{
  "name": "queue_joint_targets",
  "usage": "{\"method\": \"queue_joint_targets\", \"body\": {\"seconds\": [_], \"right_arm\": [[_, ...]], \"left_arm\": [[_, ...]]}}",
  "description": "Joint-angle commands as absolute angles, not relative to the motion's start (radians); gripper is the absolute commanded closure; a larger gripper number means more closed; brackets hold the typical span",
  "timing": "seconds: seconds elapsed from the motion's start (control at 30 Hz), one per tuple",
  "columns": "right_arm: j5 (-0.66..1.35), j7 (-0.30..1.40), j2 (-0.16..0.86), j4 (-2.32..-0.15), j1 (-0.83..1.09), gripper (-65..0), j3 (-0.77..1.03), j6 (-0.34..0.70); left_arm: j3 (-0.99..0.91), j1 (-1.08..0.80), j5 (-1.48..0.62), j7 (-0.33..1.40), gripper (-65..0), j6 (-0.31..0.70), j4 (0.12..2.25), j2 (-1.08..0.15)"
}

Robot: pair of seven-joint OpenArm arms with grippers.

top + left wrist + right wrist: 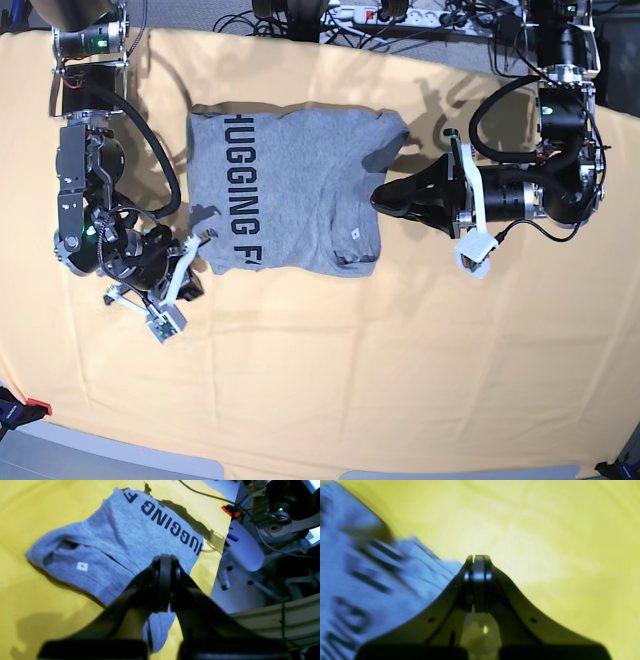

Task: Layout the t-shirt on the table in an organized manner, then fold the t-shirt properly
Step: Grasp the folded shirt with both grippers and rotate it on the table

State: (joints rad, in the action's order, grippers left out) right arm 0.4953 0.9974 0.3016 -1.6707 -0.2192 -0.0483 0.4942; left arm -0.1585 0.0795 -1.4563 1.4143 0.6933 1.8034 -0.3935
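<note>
T-shirt [285, 190] soft, light, floppy, likely bunches when pulled; best grab at hem corners or sleeve edges. Lies partly folded on table [400, 380], toward near edge. Left gripper [385, 200] at shirt's collar side, fingers shut, holding nothing. Right gripper [192, 240] at shirt's lettered edge, shut, empty.
</note>
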Motion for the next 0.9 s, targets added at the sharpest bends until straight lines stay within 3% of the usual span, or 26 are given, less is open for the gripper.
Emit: {"method": "queue_joint_targets", "body": {"seconds": [0.0,0.13,0.27,0.43,0.53,0.87], "right_arm": [[0.521,0.976,0.313,-1.685,-0.241,0.0,-0.043,0.532],[0.595,0.979,0.310,-1.682,-0.227,0.0,-0.048,0.686],[0.537,0.980,0.311,-1.682,-0.231,0.0,-0.067,0.689],[0.525,0.979,0.311,-1.675,-0.228,0.0,-0.067,0.698],[0.521,0.970,0.310,-1.655,-0.238,0.0,-0.067,0.698],[0.500,0.960,0.310,-1.531,-0.327,0.0,-0.078,0.697]], "left_arm": [[-0.163,0.090,-1.484,1.396,0.0,0.698,1.841,-0.398],[-0.147,0.020,-1.484,1.396,0.0,0.698,1.945,-0.389],[-0.053,-0.072,-1.484,1.396,0.0,0.698,2.065,-0.379],[0.089,-0.118,-1.220,1.396,0.0,0.698,2.119,-0.380],[0.139,-0.149,-1.074,1.303,0.0,0.698,2.119,-0.379],[0.264,-0.216,-0.850,1.195,0.0,0.698,2.119,-0.379]]}}
